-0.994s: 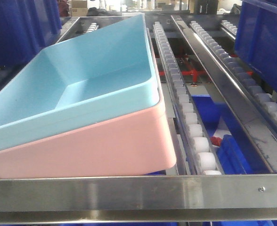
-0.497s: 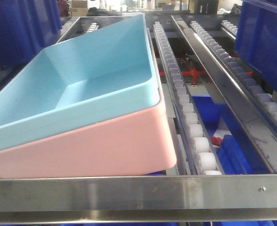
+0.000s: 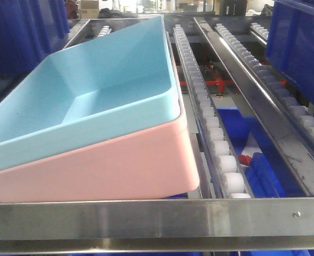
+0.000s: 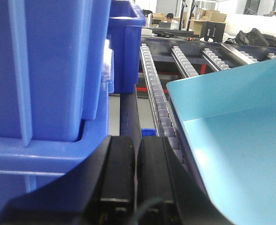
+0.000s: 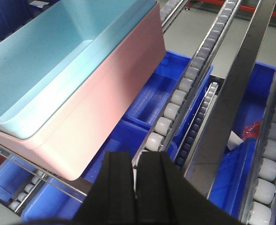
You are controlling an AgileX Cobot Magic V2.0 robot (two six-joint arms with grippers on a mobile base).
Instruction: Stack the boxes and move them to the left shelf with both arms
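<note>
The light blue bin [image 3: 93, 90] sits nested inside the salmon pink bin [image 3: 119, 165]. The stack rests tilted on the left lane of the steel flow rack, just behind its brushed-steel front bar [image 3: 146, 218]. Neither gripper shows in the front view. In the left wrist view my left gripper [image 4: 136, 140] is shut and empty, left of the light blue bin [image 4: 232, 131] and apart from it. In the right wrist view my right gripper [image 5: 137, 157] is shut and empty, to the right of the pink bin [image 5: 114, 79] and the light blue bin [image 5: 49, 61], not touching them.
Roller rails [image 3: 216, 133] run back along the rack to the right of the stack. Dark blue crates stand at the right [image 3: 301, 48] and left [image 3: 18, 32], the left ones close beside my left gripper [image 4: 44, 70]. More blue crates [image 5: 152, 93] lie on the level below.
</note>
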